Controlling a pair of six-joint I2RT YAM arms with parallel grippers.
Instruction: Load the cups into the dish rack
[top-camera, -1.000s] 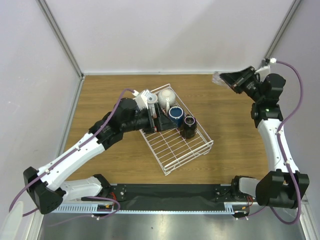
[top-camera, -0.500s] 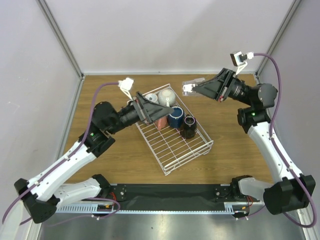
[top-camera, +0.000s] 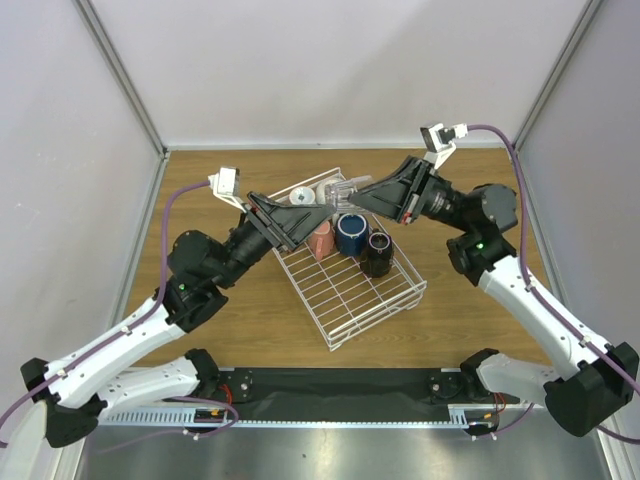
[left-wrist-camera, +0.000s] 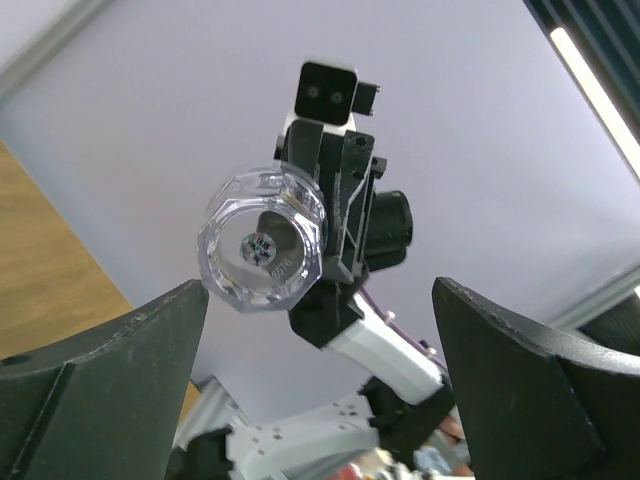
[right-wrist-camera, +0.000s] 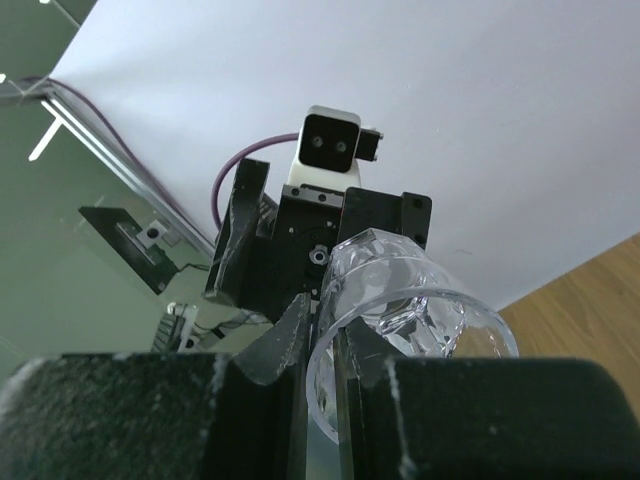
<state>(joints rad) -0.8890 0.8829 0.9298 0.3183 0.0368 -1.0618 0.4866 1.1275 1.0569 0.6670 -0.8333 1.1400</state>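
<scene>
A clear faceted glass cup (top-camera: 342, 188) hangs in the air over the far end of the dish rack (top-camera: 345, 330). My right gripper (top-camera: 352, 192) is shut on its rim, one finger inside and one outside, as the right wrist view shows (right-wrist-camera: 322, 320) with the cup (right-wrist-camera: 420, 300). My left gripper (top-camera: 318, 208) is raised, wide open, and faces the glass cup (left-wrist-camera: 262, 250) from a short distance; nothing is between its fingers (left-wrist-camera: 320, 300). In the rack stand a salmon-pink cup (top-camera: 322, 240), a navy cup (top-camera: 351, 233) and a black cup (top-camera: 378, 252).
The white wire rack lies diagonally on the wooden table (top-camera: 470, 180), its near half bare grid. Grey walls close in the back and both sides. Both arms meet above the rack's far end.
My right arm swung from the back right corner to above the rack, carrying the glass cup. My left gripper lifted out of the rack and tilted up to face it.
</scene>
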